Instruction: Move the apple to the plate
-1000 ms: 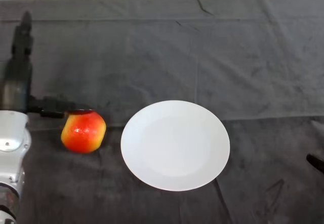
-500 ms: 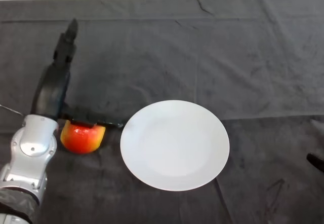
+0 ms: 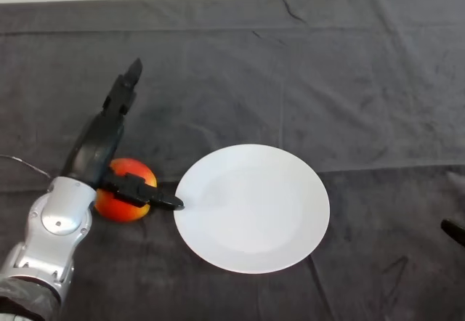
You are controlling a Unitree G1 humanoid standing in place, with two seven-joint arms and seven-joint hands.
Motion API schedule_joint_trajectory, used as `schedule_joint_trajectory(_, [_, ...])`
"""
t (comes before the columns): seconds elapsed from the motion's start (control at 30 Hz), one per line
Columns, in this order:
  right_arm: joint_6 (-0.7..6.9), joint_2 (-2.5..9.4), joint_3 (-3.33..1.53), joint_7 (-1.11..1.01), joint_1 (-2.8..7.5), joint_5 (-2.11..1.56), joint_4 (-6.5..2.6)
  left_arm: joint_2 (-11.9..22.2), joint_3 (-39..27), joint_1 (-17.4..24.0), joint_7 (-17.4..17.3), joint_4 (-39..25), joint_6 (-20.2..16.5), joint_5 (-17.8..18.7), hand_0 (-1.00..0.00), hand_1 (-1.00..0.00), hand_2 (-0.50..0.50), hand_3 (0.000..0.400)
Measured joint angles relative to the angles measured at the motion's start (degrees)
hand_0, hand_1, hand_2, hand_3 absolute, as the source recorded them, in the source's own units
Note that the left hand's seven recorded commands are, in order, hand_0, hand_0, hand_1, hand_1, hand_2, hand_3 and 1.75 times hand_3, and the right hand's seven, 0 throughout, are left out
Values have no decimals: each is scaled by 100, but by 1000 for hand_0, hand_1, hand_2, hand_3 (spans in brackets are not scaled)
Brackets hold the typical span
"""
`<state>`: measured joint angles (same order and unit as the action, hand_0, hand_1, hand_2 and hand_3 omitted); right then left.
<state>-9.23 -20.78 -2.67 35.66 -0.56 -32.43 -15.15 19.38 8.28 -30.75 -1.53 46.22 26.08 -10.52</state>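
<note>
A red and yellow apple (image 3: 133, 172) lies on the dark cloth just left of a white plate (image 3: 251, 208). My left hand (image 3: 98, 143) is over the apple and covers its left part. The fingers (image 3: 125, 90) point diagonally toward the far right of the table. The thumb (image 3: 145, 194) lies across the apple's near side, its tip at the plate's left rim. The hand is open and the apple rests on the cloth.
The dark cloth (image 3: 349, 81) covers the whole table, with creases. A small dark object (image 3: 453, 229) shows at the right edge.
My left arm has swung right from the left edge. The hand now sits over the apple, the thumb reaching the plate's rim. The apple has shifted slightly right.
</note>
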Motion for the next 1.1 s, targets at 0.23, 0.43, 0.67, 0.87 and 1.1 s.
schedule_joint_trajectory(0.23, [0,0,2,-26,0,0,0,240,103,-24,3,-204,-594,-351,0,0,0,0])
schedule_joint_trajectory(0.43, [4,0,6,-26,0,0,0,529,253,-10,15,-292,-1201,-800,0,0,0,0])
schedule_joint_trajectory(0.67, [14,1,14,-27,0,0,-1,550,269,90,17,-505,-1673,-1120,0,0,0,0])
schedule_joint_trajectory(0.87, [14,1,16,-33,0,0,0,564,345,90,68,-609,-1871,-1125,-1000,-1000,0,400])
schedule_joint_trajectory(1.1, [14,1,17,-41,0,1,0,587,414,95,209,-721,-1935,-1234,-1000,-1000,0,400])
